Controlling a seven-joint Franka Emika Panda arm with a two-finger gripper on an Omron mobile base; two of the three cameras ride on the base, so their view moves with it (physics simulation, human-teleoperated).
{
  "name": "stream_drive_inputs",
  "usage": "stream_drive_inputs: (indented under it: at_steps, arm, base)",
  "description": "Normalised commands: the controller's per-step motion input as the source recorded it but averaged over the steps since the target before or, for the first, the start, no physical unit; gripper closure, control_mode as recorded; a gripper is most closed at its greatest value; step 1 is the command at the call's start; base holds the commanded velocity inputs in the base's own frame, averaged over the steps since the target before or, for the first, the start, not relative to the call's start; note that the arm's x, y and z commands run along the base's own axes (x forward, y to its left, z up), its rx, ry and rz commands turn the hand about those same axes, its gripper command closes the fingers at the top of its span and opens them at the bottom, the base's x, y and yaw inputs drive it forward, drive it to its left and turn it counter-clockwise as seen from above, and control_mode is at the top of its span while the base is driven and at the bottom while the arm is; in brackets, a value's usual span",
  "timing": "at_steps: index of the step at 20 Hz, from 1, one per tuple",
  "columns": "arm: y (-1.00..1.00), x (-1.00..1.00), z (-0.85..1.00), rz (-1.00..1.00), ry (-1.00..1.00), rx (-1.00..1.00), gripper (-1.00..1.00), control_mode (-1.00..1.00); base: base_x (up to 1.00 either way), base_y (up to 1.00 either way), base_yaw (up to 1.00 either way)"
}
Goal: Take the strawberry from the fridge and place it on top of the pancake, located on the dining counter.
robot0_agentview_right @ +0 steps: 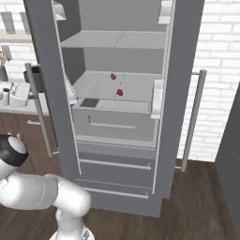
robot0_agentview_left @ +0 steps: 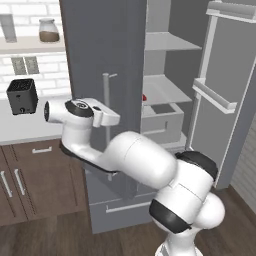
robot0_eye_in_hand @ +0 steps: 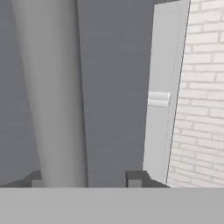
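The grey fridge (robot0_agentview_left: 100, 50) stands with both doors swung open, its pale shelves (robot0_agentview_right: 117, 86) showing. A small red strawberry (robot0_agentview_right: 120, 92) lies on the middle shelf, and a red speck of it peeks past the left door (robot0_agentview_left: 144, 97). Another small red thing (robot0_agentview_right: 113, 76) sits farther back. My gripper (robot0_agentview_left: 112, 119) is at the left door's thin vertical handle (robot0_agentview_left: 106, 90). In the hand view the gripper (robot0_eye_in_hand: 86, 179) is open, with the handle (robot0_eye_in_hand: 52, 87) standing between its fingers, close to the left fingertip (robot0_eye_in_hand: 37, 179). The pancake and the dining counter are out of view.
A black toaster (robot0_agentview_left: 22, 96) sits on the white worktop (robot0_agentview_left: 25, 127) left of the fridge, above brown cabinets (robot0_agentview_left: 30, 180). A jar (robot0_agentview_left: 49, 30) stands on a wall shelf. The right door (robot0_agentview_left: 225, 100) juts out, its handle (robot0_agentview_right: 192, 122) near the brick wall.
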Motion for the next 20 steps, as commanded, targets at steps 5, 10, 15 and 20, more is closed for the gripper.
stream_drive_inputs:
  at_steps: [5, 10, 15, 20]
  arm:
    - [-0.06, 0.00, -0.05, 0.12, 0.14, 0.02, -1.00, -1.00]
    - [0.08, -0.12, -0.29, 0.33, 0.03, 0.06, -1.00, -1.00]
    - [0.02, -0.43, -0.05, 0.37, 0.07, 0.12, -1.00, -1.00]
    - [-0.42, -1.00, 0.00, 0.37, 0.06, 0.26, -1.00, -1.00]
  base:
    - [0.00, 0.00, 0.00]
    - [0.00, 0.00, 0.00]
    - [0.00, 0.00, 0.00]
    - [0.00, 0.00, 0.00]
